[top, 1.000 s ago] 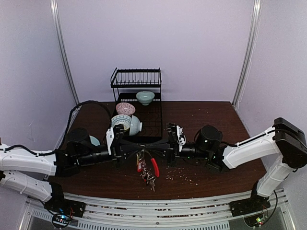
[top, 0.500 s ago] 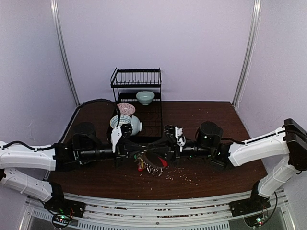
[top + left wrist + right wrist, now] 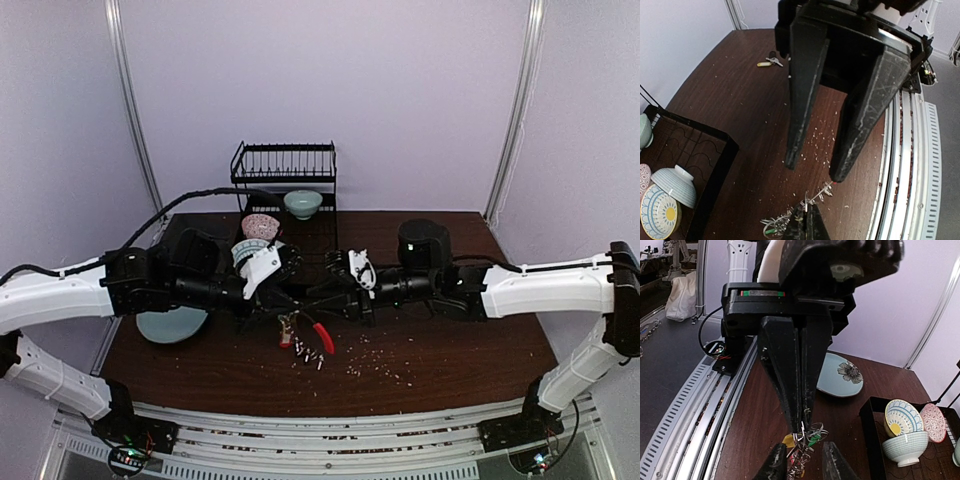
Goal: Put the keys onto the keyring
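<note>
1. The left claw [image 3: 799, 427] is clenched, its two black fingers pressed flat together on the keyring [image 3: 807, 437], gripped right at the fingertips.
2. Below those tips the ring's bunch hangs as a tangle of silvery blades with green and yellow tags; the red clip [image 3: 324, 338] dangles beside it, on the side towards the right arm.
3. The right claw [image 3: 812, 172] faces the left one nose to nose with its fingers spread apart and nothing pinched between them. In its own wrist view the hanging bunch sits just ahead of its two fingertips, in line with the gap.
4. Under both claws lies the dark wooden table [image 3: 440, 350], sprinkled with pale crumbs [image 3: 375, 365] below and just beyond the right claw.
5. The loose keys [image 3: 767, 62], one with a yellowish head and one with a dark head, lie together on the table well beyond the right claw, as seen from the left wrist.
6. Behind the left claw, under its arm, rests a pale blue plate [image 3: 840, 381] with a flower print.
7. Farther back stands a black wire dish rack [image 3: 285, 170] holding bowls, one of them pale green [image 3: 302, 203].
</note>
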`<state>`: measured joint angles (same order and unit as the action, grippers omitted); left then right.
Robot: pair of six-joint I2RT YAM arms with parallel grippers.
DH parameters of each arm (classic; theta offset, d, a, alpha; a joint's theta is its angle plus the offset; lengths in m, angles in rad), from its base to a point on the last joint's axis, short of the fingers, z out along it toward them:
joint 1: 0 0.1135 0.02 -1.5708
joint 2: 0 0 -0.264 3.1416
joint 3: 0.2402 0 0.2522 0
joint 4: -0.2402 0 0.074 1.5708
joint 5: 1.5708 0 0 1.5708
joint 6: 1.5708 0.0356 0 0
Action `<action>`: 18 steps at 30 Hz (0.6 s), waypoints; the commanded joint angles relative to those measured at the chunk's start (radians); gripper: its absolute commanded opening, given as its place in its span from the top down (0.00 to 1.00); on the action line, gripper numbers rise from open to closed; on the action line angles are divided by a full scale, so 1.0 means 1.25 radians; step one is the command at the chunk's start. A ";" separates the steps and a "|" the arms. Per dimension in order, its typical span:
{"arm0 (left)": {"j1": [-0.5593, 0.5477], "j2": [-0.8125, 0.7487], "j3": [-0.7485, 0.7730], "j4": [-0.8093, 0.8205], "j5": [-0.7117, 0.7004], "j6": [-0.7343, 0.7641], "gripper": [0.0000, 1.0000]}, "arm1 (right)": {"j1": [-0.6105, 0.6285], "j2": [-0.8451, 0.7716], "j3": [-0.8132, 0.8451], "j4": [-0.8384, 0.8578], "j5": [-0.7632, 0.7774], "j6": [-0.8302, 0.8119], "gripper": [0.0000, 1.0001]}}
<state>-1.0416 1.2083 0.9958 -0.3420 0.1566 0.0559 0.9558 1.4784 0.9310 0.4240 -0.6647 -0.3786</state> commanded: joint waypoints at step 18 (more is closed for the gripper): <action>-0.015 -0.018 0.036 -0.015 0.014 0.025 1.00 | 0.016 0.103 0.063 0.040 -0.063 0.072 0.85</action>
<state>-1.0557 1.2102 1.0142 -0.4286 0.1577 0.0742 0.9665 1.5993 0.9829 0.4385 -0.7238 -0.3122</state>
